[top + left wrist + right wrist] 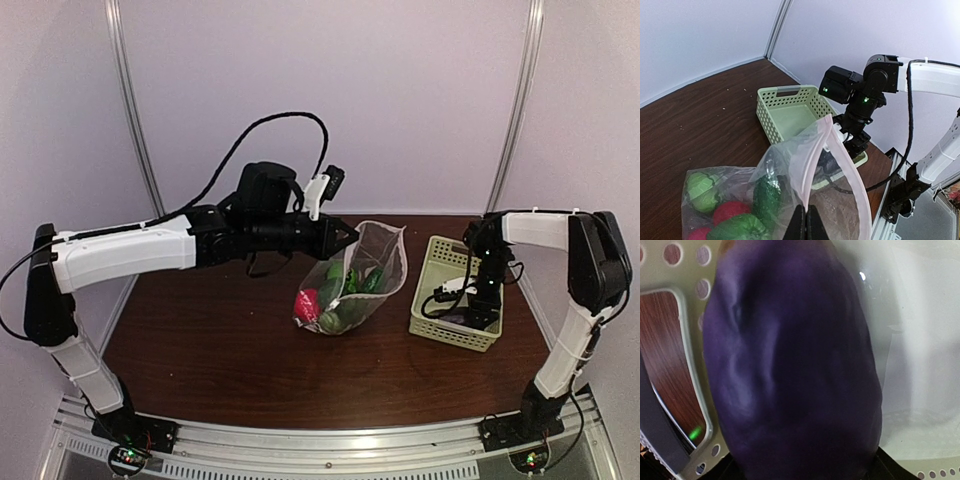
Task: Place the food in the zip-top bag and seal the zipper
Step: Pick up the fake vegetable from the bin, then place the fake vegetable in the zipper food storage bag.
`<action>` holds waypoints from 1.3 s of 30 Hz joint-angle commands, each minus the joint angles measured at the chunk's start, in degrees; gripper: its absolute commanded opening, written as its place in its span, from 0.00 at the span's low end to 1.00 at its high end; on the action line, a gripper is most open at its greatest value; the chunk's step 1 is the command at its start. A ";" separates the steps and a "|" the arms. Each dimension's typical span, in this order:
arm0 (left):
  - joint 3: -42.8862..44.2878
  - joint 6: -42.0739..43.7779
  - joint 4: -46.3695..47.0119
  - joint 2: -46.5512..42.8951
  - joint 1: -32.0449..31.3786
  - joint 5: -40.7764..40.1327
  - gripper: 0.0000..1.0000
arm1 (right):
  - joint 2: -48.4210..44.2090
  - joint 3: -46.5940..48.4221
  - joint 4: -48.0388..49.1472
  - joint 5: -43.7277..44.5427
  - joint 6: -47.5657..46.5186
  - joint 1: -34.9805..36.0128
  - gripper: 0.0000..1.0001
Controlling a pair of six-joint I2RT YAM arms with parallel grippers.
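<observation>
Since the top camera sits behind the arm bases, we'll start from the metal rail point(330, 440) both arms are bolted to and work outward. Past it is the dark wood table point(220, 340), mostly bare on our side.

Mid-table, the zip-top bag point(375, 262) rests its bottom on the wood with its mouth pulled up and gaping. The left gripper point(352, 237) is pinched fully closed on the mouth edge, right on the pinkish zipper point(840, 150) strip. Down in the bag we can see red pieces point(730, 210) and green pieces point(767, 197) piled together.

Just to the right of the bag, close but not touching, is the pale green basket point(440, 255). The right gripper point(483, 315) points straight down into it, and that wrist hides most of the basket's inside from above. From the left wrist, the bag's film covers the basket's near corner too.

The right wrist view is about half purple piece point(790, 370), lying in the basket right up against the lens. It blocks the fingers, so we honestly can't tell whether they're gripping it or just standing around it.

Behind everything are plain pale walls point(400, 100), with a black cable point(280, 118) looping above the left arm.
</observation>
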 commanded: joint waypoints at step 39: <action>3.23 -1.00 0.34 1.41 0.36 -2.14 0.00 | -21.50 23.40 -11.44 -36.58 8.57 1.49 0.40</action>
